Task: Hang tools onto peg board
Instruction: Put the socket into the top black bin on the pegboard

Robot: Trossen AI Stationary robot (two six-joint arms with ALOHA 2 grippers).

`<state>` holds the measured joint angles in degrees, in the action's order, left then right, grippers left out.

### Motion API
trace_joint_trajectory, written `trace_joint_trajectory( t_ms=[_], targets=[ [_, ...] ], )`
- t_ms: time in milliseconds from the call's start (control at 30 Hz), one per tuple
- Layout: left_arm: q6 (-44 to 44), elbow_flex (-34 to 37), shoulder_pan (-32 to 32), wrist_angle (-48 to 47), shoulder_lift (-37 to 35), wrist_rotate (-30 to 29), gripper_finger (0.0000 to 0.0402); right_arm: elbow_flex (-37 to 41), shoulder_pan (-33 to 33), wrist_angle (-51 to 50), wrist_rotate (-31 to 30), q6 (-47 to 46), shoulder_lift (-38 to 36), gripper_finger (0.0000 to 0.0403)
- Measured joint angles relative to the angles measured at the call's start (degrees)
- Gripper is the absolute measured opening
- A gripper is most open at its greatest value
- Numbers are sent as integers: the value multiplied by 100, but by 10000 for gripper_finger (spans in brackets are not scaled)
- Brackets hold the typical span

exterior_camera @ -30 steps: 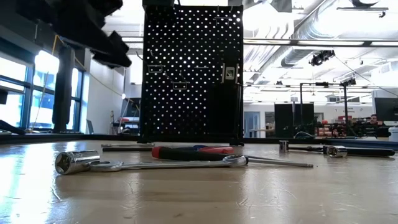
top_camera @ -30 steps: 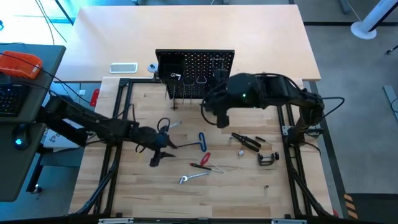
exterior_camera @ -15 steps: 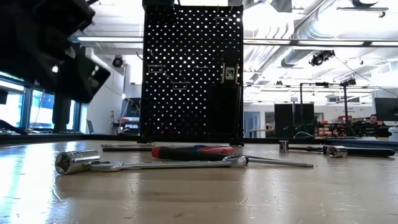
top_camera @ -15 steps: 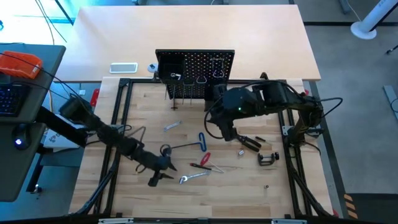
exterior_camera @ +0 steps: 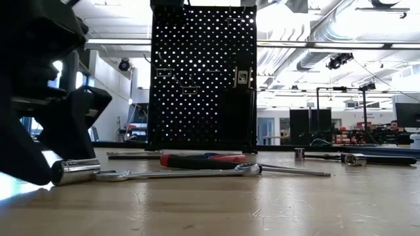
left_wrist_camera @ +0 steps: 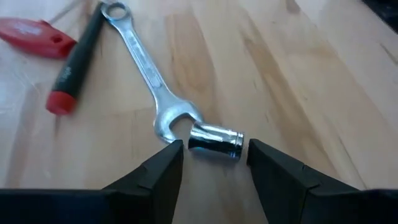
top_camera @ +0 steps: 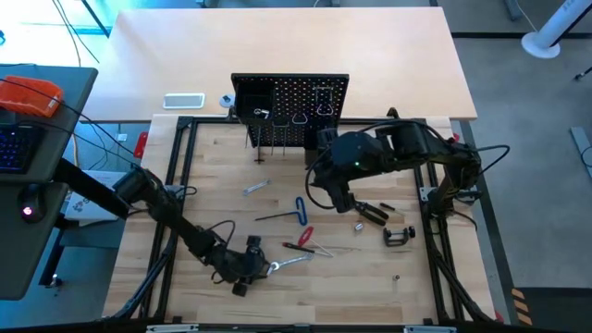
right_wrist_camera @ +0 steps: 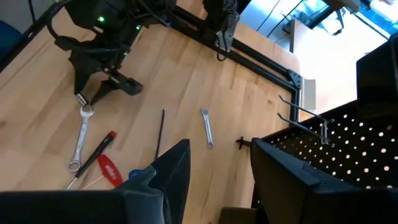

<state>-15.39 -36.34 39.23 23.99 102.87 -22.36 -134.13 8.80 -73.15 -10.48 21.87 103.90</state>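
High view: left gripper sits low on the table, at the 9 o'clock end of the silver wrench. Right gripper hangs at 5 o'clock from the peg board.

Low view: socket lies touching the wrench's open end.

Left wrist view: fingers released, straddling the socket without contact.

Right wrist view: fingers parted, grasping nothing; red-handled screwdriver lies beside the wrench.

Peg board at table's far edge, tools scattered before it
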Motion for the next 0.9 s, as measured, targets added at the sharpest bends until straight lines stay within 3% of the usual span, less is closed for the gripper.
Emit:
trace_joint_trajectory(
  t_ms=[600, 733, 900],
  targets=[
    [157, -1, -97, -13, 0, -120, 175, 0, 140, -37, 20, -2, 0, 162],
    [207, -1, -183, -22, 0, 8, 152, 0, 140, -35, 21, -21, 0, 162],
    [276, -4, -267, -31, -9, 237, 94, 0, 140, -35, 20, -22, 0, 162]
  ],
)
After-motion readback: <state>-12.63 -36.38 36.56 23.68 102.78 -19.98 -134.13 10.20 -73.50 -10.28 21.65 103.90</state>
